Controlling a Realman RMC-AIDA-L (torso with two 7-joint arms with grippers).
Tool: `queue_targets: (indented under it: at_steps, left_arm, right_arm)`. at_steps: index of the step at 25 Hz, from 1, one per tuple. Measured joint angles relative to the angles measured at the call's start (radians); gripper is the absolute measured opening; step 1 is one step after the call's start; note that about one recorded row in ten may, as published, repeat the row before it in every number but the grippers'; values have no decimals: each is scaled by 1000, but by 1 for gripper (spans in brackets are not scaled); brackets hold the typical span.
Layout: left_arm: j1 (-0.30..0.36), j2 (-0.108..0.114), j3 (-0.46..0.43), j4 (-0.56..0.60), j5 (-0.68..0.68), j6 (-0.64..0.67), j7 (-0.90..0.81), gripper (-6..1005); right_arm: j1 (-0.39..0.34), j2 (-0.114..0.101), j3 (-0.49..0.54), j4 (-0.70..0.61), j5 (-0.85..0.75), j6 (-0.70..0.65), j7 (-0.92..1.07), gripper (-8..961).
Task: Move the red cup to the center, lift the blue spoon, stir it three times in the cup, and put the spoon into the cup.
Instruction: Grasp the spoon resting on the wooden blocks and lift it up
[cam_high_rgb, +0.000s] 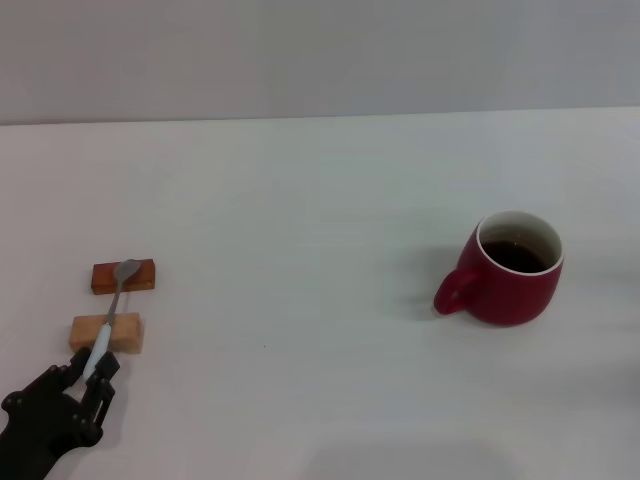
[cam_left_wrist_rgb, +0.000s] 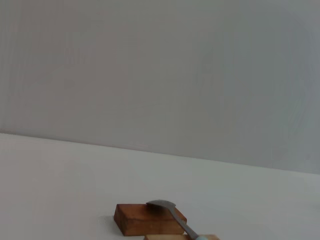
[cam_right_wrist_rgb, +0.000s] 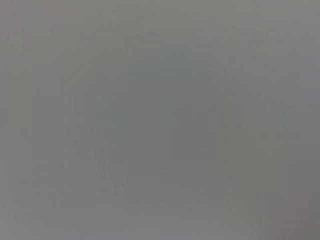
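Note:
The red cup (cam_high_rgb: 510, 285) stands on the right side of the white table, with dark liquid inside and its handle pointing left. The blue spoon (cam_high_rgb: 112, 310) lies on the left, resting across two wooden blocks, bowl away from me. Its metal bowl also shows in the left wrist view (cam_left_wrist_rgb: 165, 206). My left gripper (cam_high_rgb: 88, 378) is at the near left, low over the table, with its fingers on either side of the end of the spoon's pale handle and a gap still showing. My right gripper is out of view; the right wrist view shows only plain grey.
A dark-brown wooden block (cam_high_rgb: 124, 277) holds the spoon's bowl and a light wooden block (cam_high_rgb: 106, 333) holds its handle. The white table (cam_high_rgb: 300, 300) stretches between the spoon and the cup. A grey wall runs along the back.

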Motion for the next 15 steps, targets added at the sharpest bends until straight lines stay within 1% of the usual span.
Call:
queue_targets:
  at_steps: [15]
  left_arm:
    - [0,0,0,-1,1,-2,0,199]
  right_arm:
    - [-5,2,0,1,0,0,0,-1]
